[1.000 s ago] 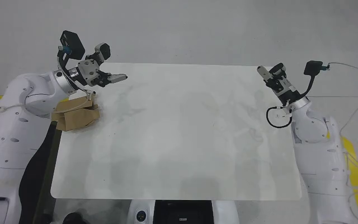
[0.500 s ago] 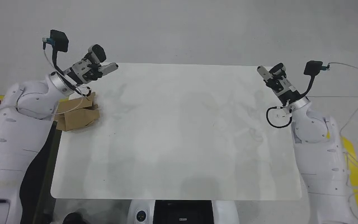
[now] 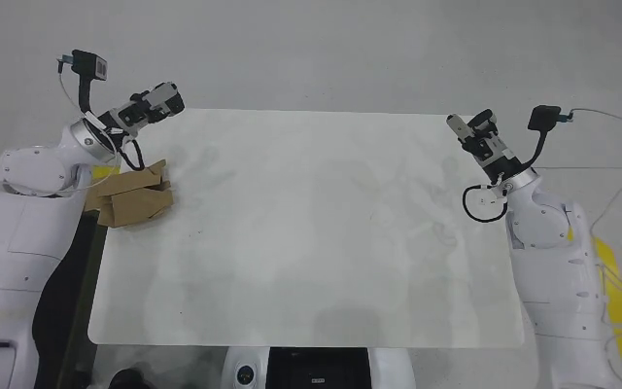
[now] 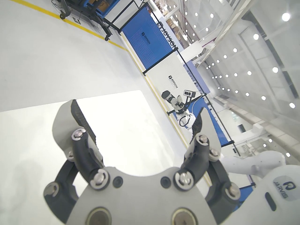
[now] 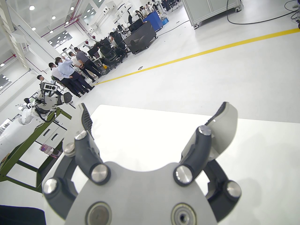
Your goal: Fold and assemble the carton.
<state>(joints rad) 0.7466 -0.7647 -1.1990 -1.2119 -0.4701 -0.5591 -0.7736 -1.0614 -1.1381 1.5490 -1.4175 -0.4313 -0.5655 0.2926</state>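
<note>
One brown carton (image 3: 131, 199) lies at the left edge of the table (image 3: 321, 253), partly overhanging it and apart from both claws. The left gripper (image 4: 137, 114) hangs near the far left corner, jaws spread and empty. The right gripper (image 5: 153, 111) is likewise wide and empty at the far right. The cardboard is judged light, stiff across panels and yielding at creases, so it is best taken by a flap edge. The flap arrangement is unclear, possibly crumpled.

The grey, black-padded left hand (image 4: 137, 108) is spread wide open, with the flat white counter (image 4: 35, 141) beyond it. Past the counter's far corner stands the right hand (image 4: 172, 98), before blue and white partition panels (image 4: 152, 47).
</note>
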